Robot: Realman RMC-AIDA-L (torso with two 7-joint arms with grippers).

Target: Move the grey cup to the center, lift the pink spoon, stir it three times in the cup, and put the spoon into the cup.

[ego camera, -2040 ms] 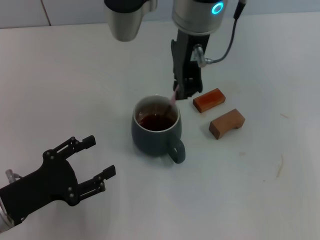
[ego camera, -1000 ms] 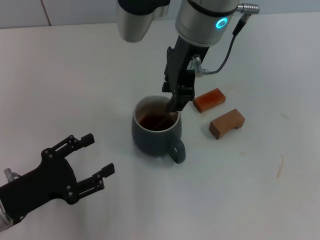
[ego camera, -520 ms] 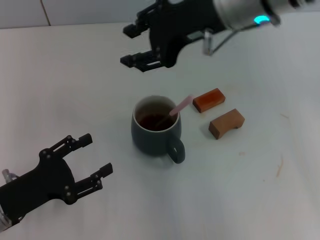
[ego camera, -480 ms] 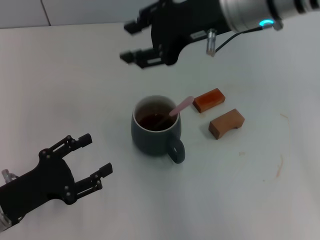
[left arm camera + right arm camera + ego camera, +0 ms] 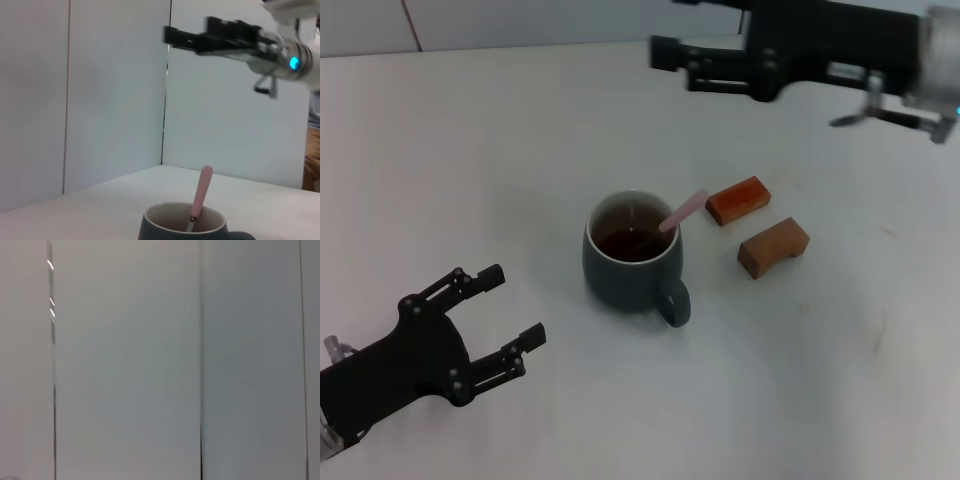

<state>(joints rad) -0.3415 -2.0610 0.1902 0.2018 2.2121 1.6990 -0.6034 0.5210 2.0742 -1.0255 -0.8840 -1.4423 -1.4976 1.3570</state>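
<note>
- The white tabletop (image 5: 470, 150) spreads under everything, a pale wall rising at its far edge.
- The right gripper (image 5: 670, 55) hangs high over the far side of the tabletop, well clear of the mug; its fingers stand spread wide and hold nothing.
- The left gripper (image 5: 500, 320) sits low at the near left corner, fingers parted wide and empty, pointing toward the mug.
- The grey cup (image 5: 633, 268) stands upright near the middle of the tabletop, handle turned toward the near right, dark reddish-brown liquid inside.
- Two brown blocks lie to the right of the cup: the arched block (image 5: 773, 246) nearer, the flat reddish block (image 5: 738, 199) just behind it.
- The pink spoon (image 5: 680, 212) rests in the cup, bowl down in the liquid, pink handle leaning out over the far right rim.
</note>
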